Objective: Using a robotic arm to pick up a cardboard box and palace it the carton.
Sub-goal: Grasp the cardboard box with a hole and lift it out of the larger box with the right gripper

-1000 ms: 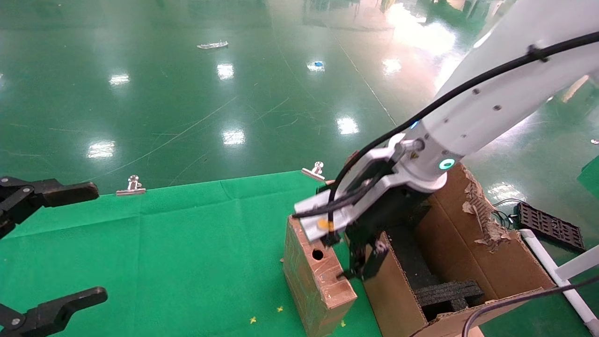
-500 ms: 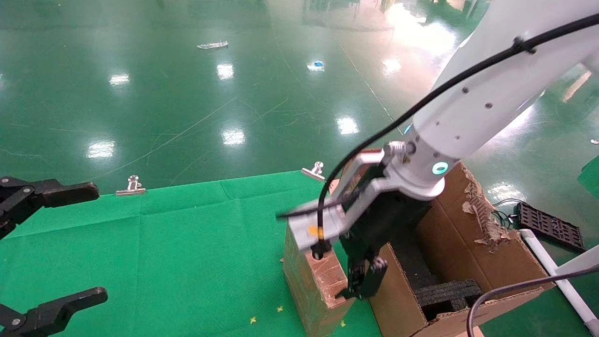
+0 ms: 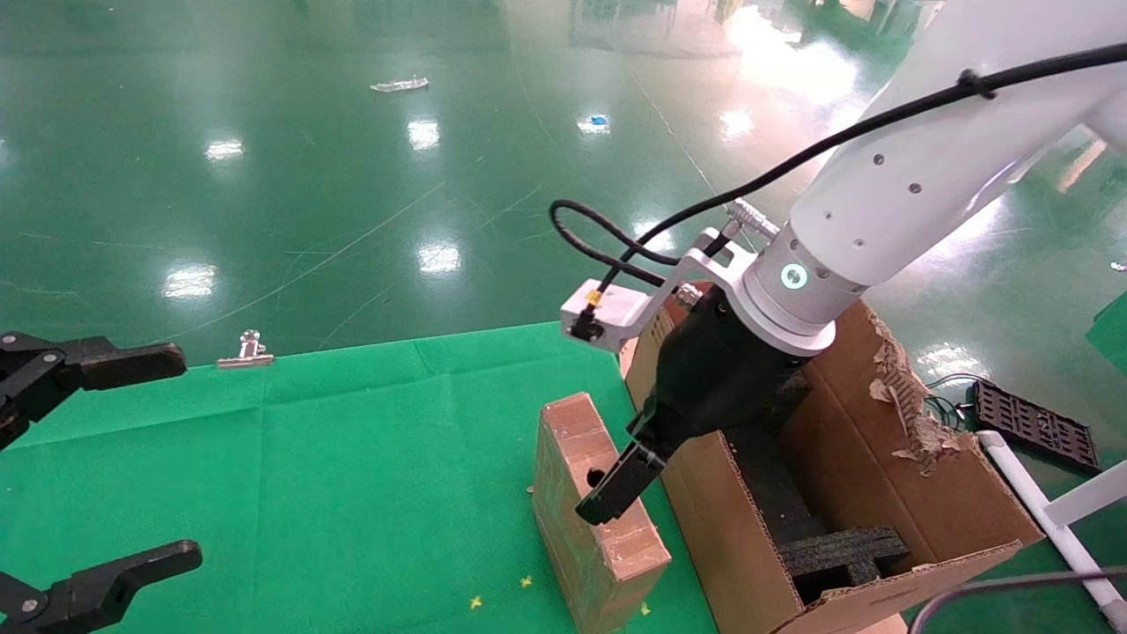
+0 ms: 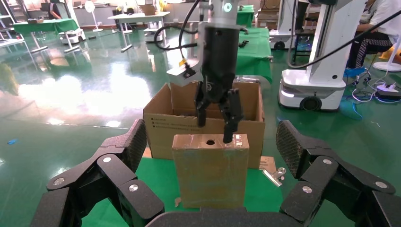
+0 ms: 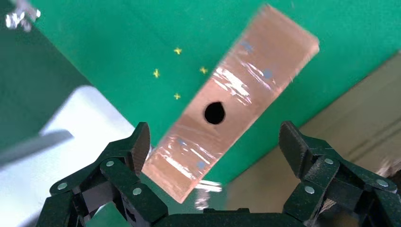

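Right robotic arm (image 3: 889, 202) reaches down over the cardboard box (image 3: 577, 511), right end effector (image 3: 616, 480) just above the box's taped top edge with the round hole. Fingers spread wide, holding nothing; the right wrist view shows both fingers either side of the taped edge with open gaps, no contact visible. In the left wrist view the fingers hang at the top edge, one tip near the hole, but whether they touch cannot be told.

Cardboard box stands upright on its narrow edge on the green-covered table (image 3: 308, 458), just beside the carton's near wall. Carton (image 3: 880, 493) sits at the table's right end, open at the top, torn flap on the far right side, black foam blocks (image 3: 836, 550) inside. Binder clip (image 3: 249, 350) on the table's far edge.

Left end effector (image 3: 88, 467) parked at the left edge of the head view, fingers wide apart, empty, pointed toward the box.

Step in hand: pre-grasp alignment over the box; pick not yet made.

Next move likely needs: lower so the fingers straddle the slab's thin width, close on the broad faces, lift clear of the carton wall, shift right, lower between the foam blocks. Risk: box is tall and thin, an off-centre touch could tip it.
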